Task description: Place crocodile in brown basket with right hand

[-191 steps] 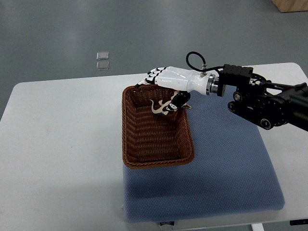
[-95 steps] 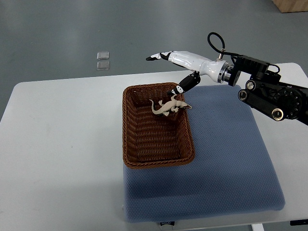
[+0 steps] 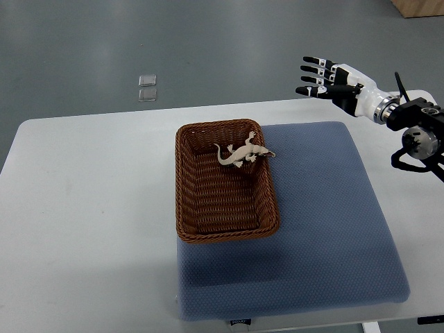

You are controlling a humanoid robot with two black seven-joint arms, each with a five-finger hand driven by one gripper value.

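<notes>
A small beige toy crocodile (image 3: 242, 153) lies inside the brown wicker basket (image 3: 189, 205), at its far right corner with its head against the right rim. My right hand (image 3: 320, 78) hovers well away from it, up at the far right beyond the table's back edge, its fingers spread and holding nothing. The right arm runs off the picture's right edge. No left arm shows.
The basket sits on a blue mat (image 3: 326, 229) that covers the right part of the white table (image 3: 83, 208). Two small clear squares (image 3: 147, 87) lie on the grey floor behind the table. A cardboard corner (image 3: 420, 7) shows at top right.
My right hand let go of the crocodile, which now rests in the basket. The hand has lifted and pulled back to the far right, fingers opening.
</notes>
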